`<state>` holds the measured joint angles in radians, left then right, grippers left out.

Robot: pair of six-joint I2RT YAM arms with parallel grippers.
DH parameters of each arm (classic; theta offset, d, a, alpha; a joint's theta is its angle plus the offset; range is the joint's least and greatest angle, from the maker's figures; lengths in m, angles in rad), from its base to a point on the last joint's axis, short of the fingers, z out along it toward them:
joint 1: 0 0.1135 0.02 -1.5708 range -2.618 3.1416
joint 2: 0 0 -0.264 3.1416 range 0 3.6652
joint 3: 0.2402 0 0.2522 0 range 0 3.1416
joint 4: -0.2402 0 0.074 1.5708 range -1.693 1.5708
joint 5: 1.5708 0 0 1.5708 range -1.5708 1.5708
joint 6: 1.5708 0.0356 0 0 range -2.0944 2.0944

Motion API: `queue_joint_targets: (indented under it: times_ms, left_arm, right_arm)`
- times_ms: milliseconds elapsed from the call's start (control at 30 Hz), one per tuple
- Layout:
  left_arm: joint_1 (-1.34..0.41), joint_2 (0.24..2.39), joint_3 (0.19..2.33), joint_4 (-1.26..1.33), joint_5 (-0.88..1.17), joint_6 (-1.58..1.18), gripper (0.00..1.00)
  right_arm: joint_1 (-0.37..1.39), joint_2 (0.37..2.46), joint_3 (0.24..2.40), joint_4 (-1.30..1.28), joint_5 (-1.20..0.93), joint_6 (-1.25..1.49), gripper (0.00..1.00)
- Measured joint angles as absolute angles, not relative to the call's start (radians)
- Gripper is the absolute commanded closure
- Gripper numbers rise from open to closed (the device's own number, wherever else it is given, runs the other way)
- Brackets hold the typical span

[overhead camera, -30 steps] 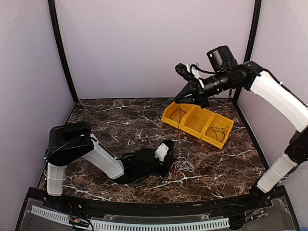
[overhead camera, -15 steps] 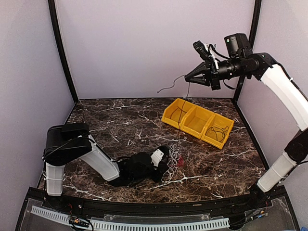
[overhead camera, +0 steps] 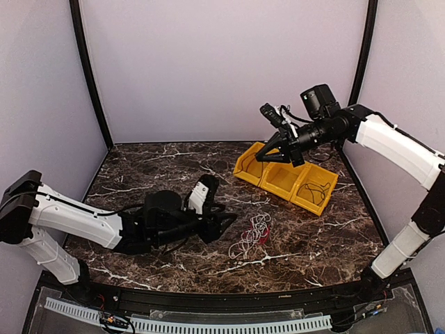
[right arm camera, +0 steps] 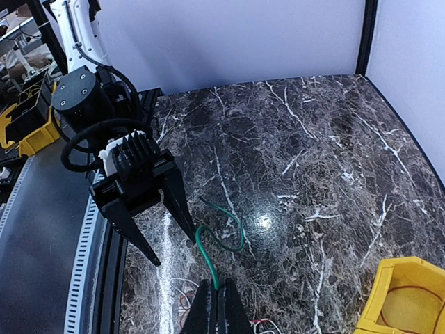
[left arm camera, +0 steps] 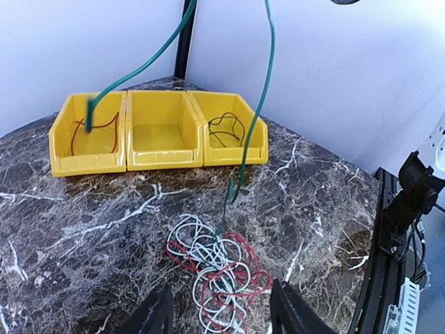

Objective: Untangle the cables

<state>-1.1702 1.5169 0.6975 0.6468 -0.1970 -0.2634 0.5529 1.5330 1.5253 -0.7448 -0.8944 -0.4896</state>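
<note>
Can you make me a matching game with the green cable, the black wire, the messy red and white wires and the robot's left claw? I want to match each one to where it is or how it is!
Things:
1. green cable
2. black wire
3. white and red tangle
4. left gripper

Place or state:
A. lying on the marble table
B. open, holding nothing
C. pinched in the right gripper, hanging down
D. lying in the right-end yellow bin

Pairs: 1-C, 2-D, 3-A, 4-B
</note>
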Motion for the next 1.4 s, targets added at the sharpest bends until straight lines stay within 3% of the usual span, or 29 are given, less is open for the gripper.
queue_joint_targets:
  times_ms: [167,600,867,1267,1300,1400]
  left_arm:
    - [-1.17,1.512,0.709,0.665,-0.16,-0.227,0.48]
    - [-1.17,1.742,0.883,0.789,-0.159,-0.138,0.5]
    - [-1.153,1.803,0.91,0.883,-0.142,-0.136,0.73]
    - [-1.11,1.838,0.97,0.931,-0.101,-0.135,0.92]
    - [-1.108,1.839,0.971,0.93,-0.096,-0.138,0.97]
    - [-1.108,1.839,0.97,0.931,-0.097,-0.148,1.0]
  right_arm:
    - [0.588,1.578,1.578,-0.737,-0.923,-0.466,1.0]
    - [0.609,1.604,1.678,-0.738,-0.96,-0.425,1.0]
    - [0.609,1.591,1.696,-0.741,-0.984,-0.405,1.0]
    - [0.609,1.568,1.71,-0.741,-0.998,-0.394,1.0]
    - [0.609,1.564,1.71,-0.741,-0.998,-0.394,1.0]
    - [0.609,1.555,1.709,-0.739,-0.994,-0.393,0.9]
